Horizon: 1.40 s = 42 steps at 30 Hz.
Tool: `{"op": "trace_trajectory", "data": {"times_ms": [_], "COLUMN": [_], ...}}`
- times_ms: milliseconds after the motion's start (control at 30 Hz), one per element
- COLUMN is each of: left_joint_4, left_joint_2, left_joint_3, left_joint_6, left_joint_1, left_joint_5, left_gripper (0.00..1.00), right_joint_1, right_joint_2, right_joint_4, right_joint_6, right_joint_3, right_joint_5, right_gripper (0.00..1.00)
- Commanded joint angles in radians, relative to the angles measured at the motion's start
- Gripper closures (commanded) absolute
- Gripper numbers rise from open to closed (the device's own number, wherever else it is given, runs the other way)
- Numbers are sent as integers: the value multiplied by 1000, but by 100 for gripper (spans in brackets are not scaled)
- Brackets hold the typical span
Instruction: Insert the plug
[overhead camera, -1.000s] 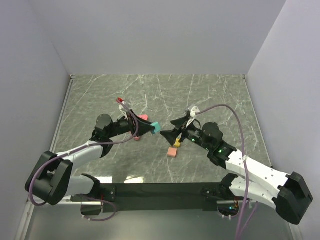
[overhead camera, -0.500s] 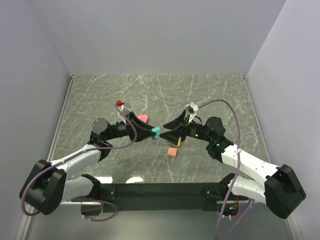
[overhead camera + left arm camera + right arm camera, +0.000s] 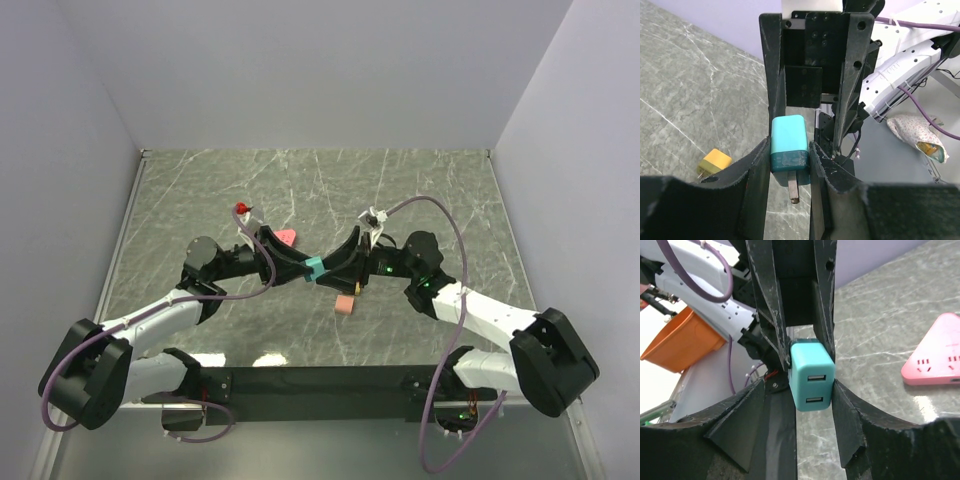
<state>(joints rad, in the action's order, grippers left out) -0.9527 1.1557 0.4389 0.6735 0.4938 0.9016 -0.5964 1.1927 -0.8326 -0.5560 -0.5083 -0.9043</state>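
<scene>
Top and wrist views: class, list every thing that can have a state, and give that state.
Teal plug: held, prongs bare, not inserted.
Left gripper: shut on teal plug.
Right gripper: open, jaws either side of teal plug.
Yellow plug: lying loose on table.
Pink power strip: on table, visible sockets empty.
Small pink block: loose on table.

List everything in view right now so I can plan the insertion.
teal plug: one, teal, held in the air between the two grippers
power strip: one, pink, triangular, flat on the table
yellow plug: one, yellow, on the table
pink block: one, pink, on the table
table: one, grey-green marble
orange bin: one, orange, off the table
left gripper: one, black, shut on the teal plug
right gripper: one, black, jaws either side of the teal plug, gap on one side
</scene>
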Motion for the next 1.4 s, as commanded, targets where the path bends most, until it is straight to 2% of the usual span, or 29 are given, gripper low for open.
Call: {"op": "trace_trajectory", "data": {"times_ms": [0, 367, 433, 467, 567, 633, 667, 733, 767, 833, 867, 1000, 1233, 1333, 1367], "left_joint_4": [-49, -46, -40, -37, -24, 6, 38, 57, 64, 84, 94, 118, 149, 227, 279], "left_joint_2": [-8, 29, 33, 35, 48, 53, 53, 50, 49, 41, 36, 10, -62, -134, -160], "left_joint_3": [9, 21, 21, 23, 29, 40, 43, 49, 49, 50, 50, 43, 0, -26, -26], "left_joint_6": [-14, -25, -34, -35, -41, -63, -72, -92, -97, -112, -117, -130, -149, -193, -212], "left_joint_1": [5, 20, 22, 25, 25, 25, 25, 25, 25, 23, 20, 5, -67, -101, -101], "left_joint_5": [10, 28, 28, 29, 34, 20, 11, -3, -7, -24, -32, -53, -79, -188, -336], "left_gripper": [100, 99, 100, 99, 100, 95, 83, 67, 52, 41, 32, 20, 18, 18, 19], "right_joint_1": [-11, -14, -16, -19, -22, -22, -22, -22, -22, -20, -20, -13, 13, 23, 23], "right_joint_2": [11, -16, -24, -27, -44, -59, -65, -81, -87, -97, -105, -151, -209, -254, -261], "right_joint_4": [-33, -106, -123, -126, -149, -137, -128, -70, -42, 2, 7, 61, 304, 415, 440], "right_joint_6": [2, -2, -7, -8, -15, -10, 2, 17, 42, 60, 67, 96, 212, 252, 257], "right_joint_3": [-38, -6, -3, 1, 13, 17, 19, 13, 7, 5, 8, 25, 4, -7, -13], "right_joint_5": [-53, -50, -54, -56, -50, -36, -30, 7, 19, 45, 51, 93, 246, 372, 430], "right_gripper": [38, 55, 64, 77, 100, 100, 100, 100, 100, 100, 100, 100, 100, 100, 100]}}
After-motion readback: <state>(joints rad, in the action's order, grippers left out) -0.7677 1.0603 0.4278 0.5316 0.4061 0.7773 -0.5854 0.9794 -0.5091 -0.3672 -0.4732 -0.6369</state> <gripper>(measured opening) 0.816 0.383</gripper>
